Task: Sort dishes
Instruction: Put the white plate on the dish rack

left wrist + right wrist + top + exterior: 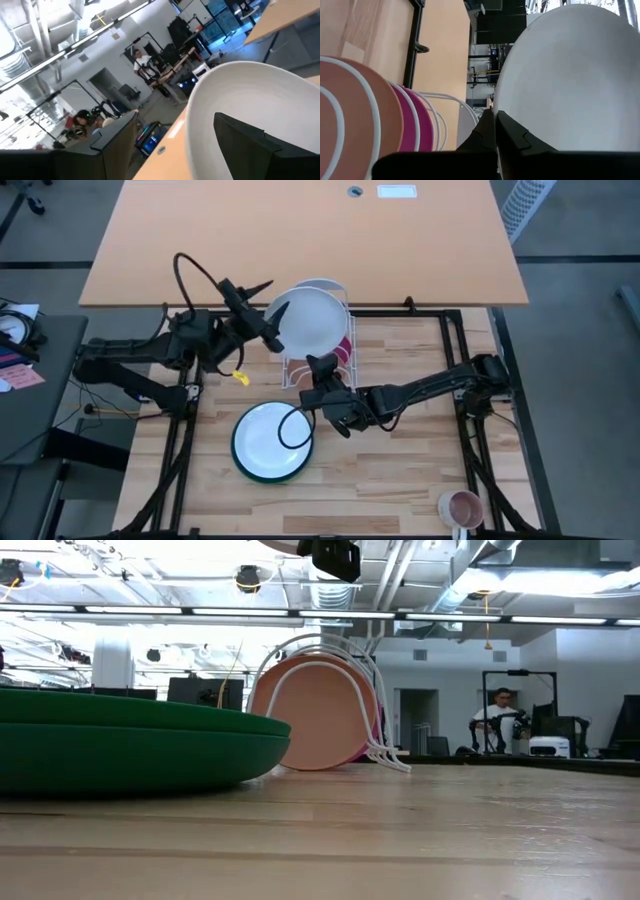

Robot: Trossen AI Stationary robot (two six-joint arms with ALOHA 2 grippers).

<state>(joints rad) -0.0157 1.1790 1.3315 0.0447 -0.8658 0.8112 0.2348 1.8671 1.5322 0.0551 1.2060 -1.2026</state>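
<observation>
The white plate [312, 320] stands on edge, tilted, above the white wire rack [296, 372]. My right gripper [322, 366] is shut on it from the near side. My left gripper [272, 300] is open at the plate's left edge, and one finger [245, 142] shows in front of the plate's face [260, 95]. The terracotta plate [318, 712] stands on edge in the rack, with the magenta plate [422, 122] right behind it. The dark green plate [272, 442], white inside, lies flat on the table near the rack. My right gripper pinches the white plate's near, lower rim [496, 106] between its two shut fingers, coming roughly level from the table's near right. The plate rises above the fingers, on edge and tilted, over the rack. Whether my left gripper touches the plate, I cannot tell.
A small pink mug [462, 507] stands at the table's near right corner. A large tan tabletop [300, 230] lies beyond the far edge. Black frame rails [455, 350] run along the table's sides. A person [497, 718] stands far back in the room.
</observation>
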